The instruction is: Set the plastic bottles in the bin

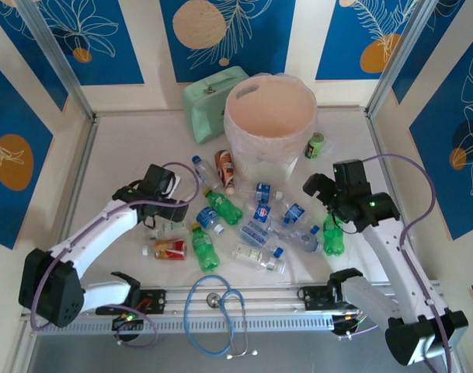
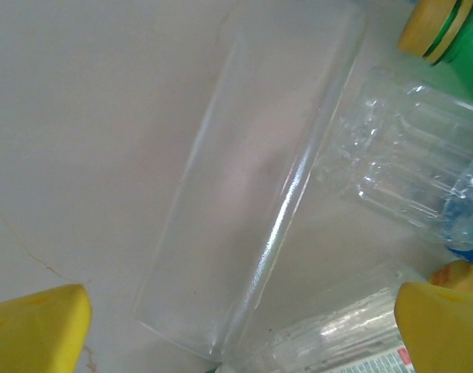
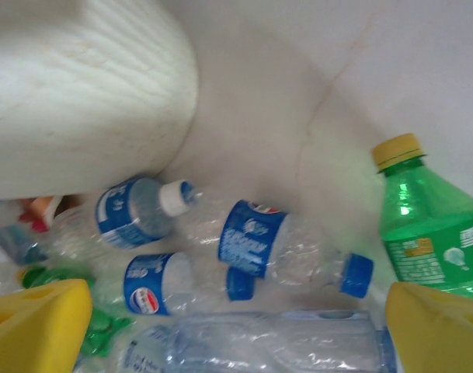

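Top external view: left gripper [image 1: 165,208] at 8 o'clock and right gripper [image 1: 323,200] at 4 o'clock, both spread wide, grasping nothing. Between them, plastic bottles [image 1: 262,213] lie scattered mid-table [image 1: 119,148]. Bin [image 1: 267,148] stands beyond at 12 o'clock, touching mint-green case [image 1: 205,105].

I see the bin [image 1: 255,151], a round pale pink-white bucket lined with a translucent bag, standing upright at the back of the surface [image 1: 135,140]. The plastic bottles [image 1: 255,233] lie scattered on their sides just in front of it. The clear ones [image 1: 263,192] with blue labels and caps are bunched in the middle, with three green soda bottles [image 1: 223,206] around them. One red-labelled bottle [image 1: 224,167] lies right beside the bin's base, and another sits off to the left.
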